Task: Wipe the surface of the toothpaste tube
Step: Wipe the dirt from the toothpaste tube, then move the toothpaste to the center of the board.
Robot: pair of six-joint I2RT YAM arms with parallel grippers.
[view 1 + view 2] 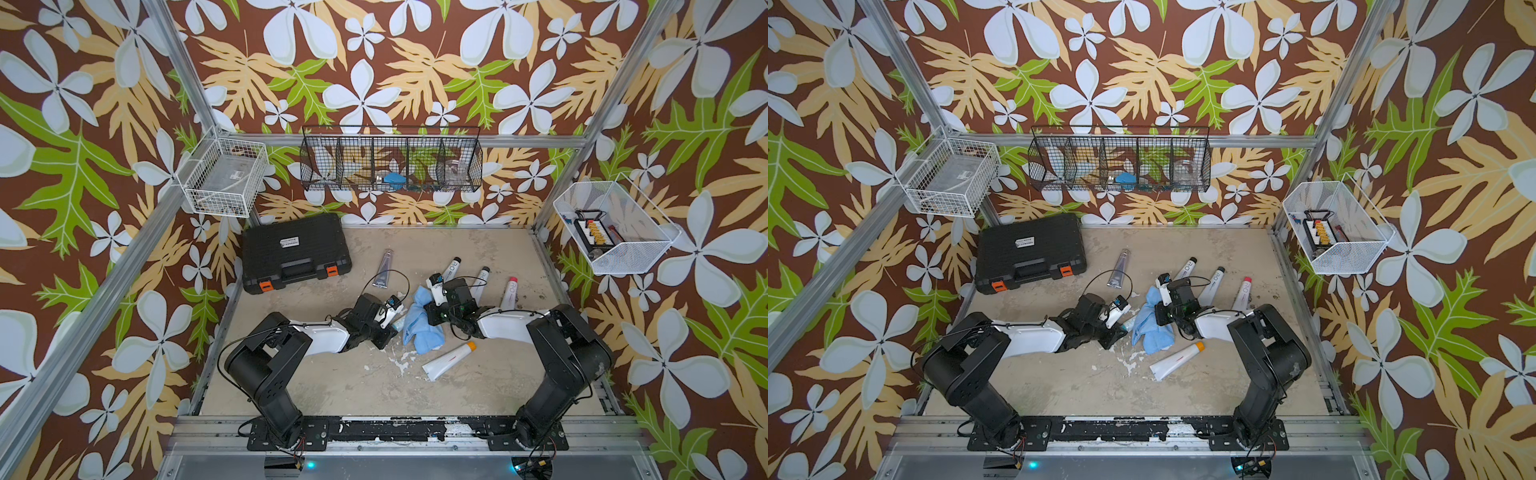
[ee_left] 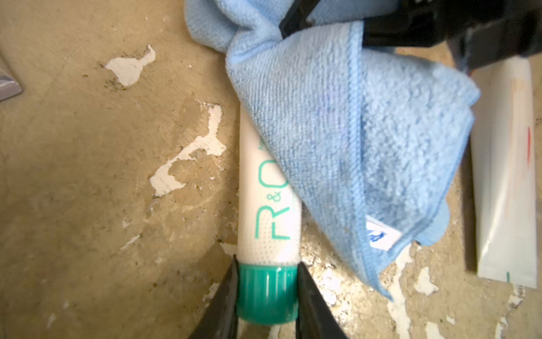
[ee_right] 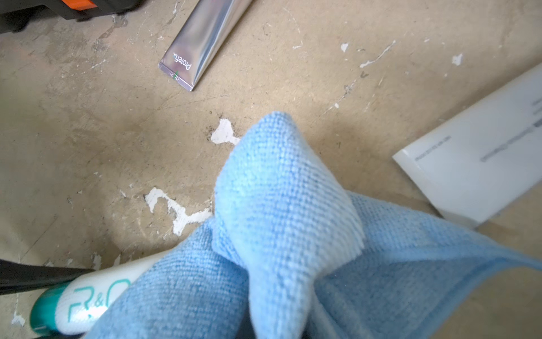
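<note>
Lying flat on the worn table (image 2: 88,176), mid-workspace, the toothpaste tube (image 2: 268,205) is half covered by the blue cloth (image 2: 352,132). The left gripper (image 2: 267,290) pinches its teal cap (image 2: 267,278), the stiffest hold; the body looks light, soft and slick, likely to dent or slide. The right gripper (image 2: 293,23) is pressed together on a bunched cloth fold. An orange-capped tube (image 1: 451,360) lies near.

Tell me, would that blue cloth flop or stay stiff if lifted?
Probably floppy: the blue cloth drapes in soft folds over the green-capped tube. Likely light, since its bunched corner stands up. Its fuzzy weave would probably drag, not slide.
</note>
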